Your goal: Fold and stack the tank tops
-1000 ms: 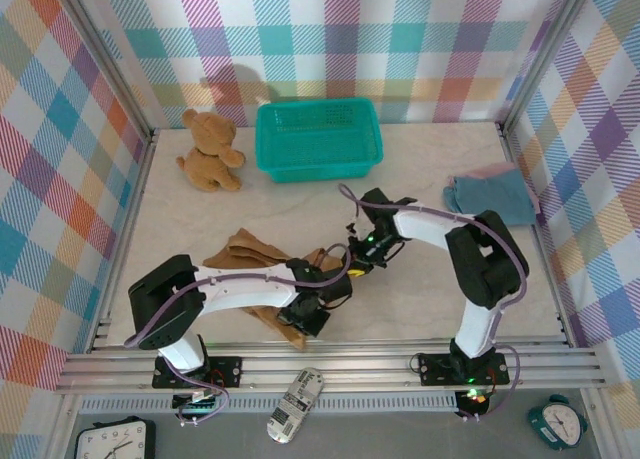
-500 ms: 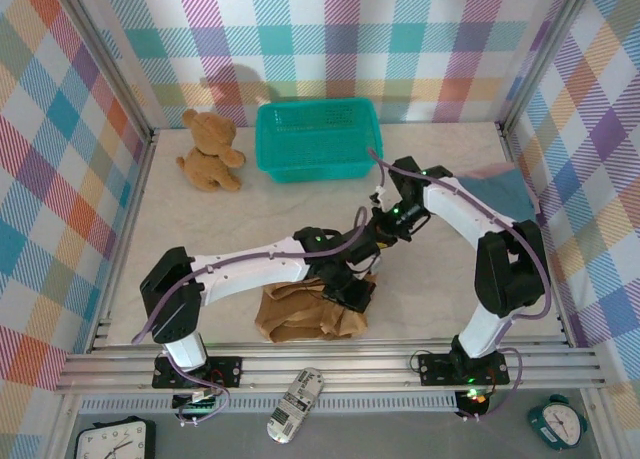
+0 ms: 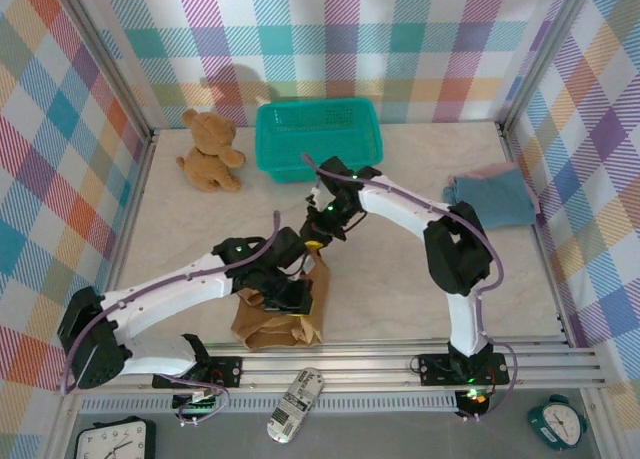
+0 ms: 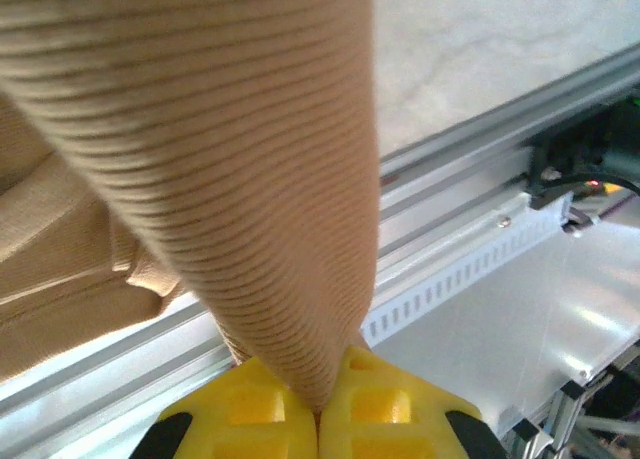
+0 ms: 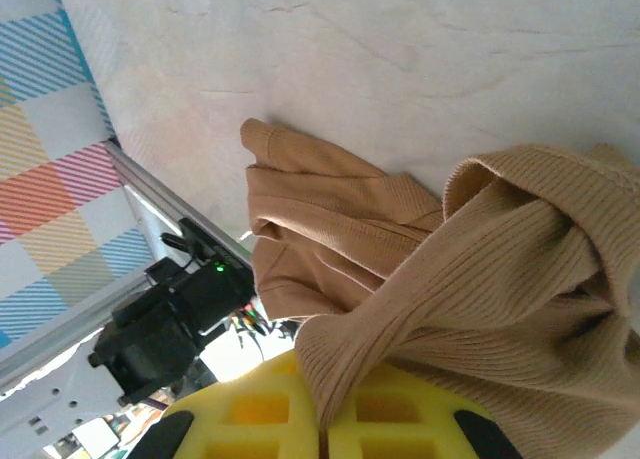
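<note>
Along the near edge of the pale marbled tabletop (image 3: 390, 289) I have the ochre top (image 3: 278, 319) lying bunched just beside the aluminium rails (image 3: 350, 364). One strip of it is pulled up and away toward the middle of the table.

My left pincer (image 4: 318, 411) is clamped on that ribbed cloth. On its wrist camera the yellow fingers (image 4: 385, 404) press together with the fabric caught between them and draping over the lens. My right pincer (image 5: 322, 424) is likewise closed on a twisted fold of the same top, with the rest of the garment spread on the marble beyond it. From above, the right pincer sits at the far end of the raised strip and the left one hangs over the bunched part near the rails.

Over at the right side of the table, against the wall, the blue top (image 3: 490, 197) lies folded. A pink top (image 3: 497, 167) shows as a thin edge behind it, and I cannot tell whether that one is folded.

At the back stand a teal basket (image 3: 320, 161) and, to its left, a brown teddy bear (image 3: 210, 151), well apart from the arms.

Pastel plaid cloth walls (image 3: 400, 39) close the table on three sides, with metal posts in the corners. On the grey shelf in front of the rails I see a remote control (image 3: 296, 404), a black clock (image 3: 115, 441) and a teal alarm clock (image 3: 553, 421).
</note>
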### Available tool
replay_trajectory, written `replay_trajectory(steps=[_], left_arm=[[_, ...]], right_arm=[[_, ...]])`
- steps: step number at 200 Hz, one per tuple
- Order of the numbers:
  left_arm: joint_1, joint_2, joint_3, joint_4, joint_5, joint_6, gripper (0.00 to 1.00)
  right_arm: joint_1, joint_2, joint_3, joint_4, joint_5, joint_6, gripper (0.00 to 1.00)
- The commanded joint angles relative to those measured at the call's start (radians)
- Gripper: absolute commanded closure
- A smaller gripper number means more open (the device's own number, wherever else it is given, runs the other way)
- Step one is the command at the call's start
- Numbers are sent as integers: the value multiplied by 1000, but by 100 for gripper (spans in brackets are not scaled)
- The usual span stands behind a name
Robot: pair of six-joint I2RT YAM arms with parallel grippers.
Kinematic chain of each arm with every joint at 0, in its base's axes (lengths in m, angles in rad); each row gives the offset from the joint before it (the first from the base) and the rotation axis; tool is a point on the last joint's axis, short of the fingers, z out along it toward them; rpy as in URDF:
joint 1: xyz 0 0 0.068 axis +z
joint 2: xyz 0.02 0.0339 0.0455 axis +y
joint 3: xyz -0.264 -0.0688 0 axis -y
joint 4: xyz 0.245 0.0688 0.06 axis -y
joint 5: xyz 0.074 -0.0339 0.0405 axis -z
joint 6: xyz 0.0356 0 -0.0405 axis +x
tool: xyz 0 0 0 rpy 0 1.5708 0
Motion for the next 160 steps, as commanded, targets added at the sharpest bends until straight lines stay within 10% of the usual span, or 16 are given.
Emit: replay_trajectory(steps=[1, 58, 160], left_arm=[[52, -73, -52, -152, -47, -57, 100], [127, -8, 72, -163, -5, 18, 100], [-30, 550, 608, 76, 152, 137, 100]], right_arm=[[37, 67, 93, 42, -44, 85, 92], [10, 70, 93, 80, -20, 87, 96], [-473, -220, -173, -166, 79, -277, 100]])
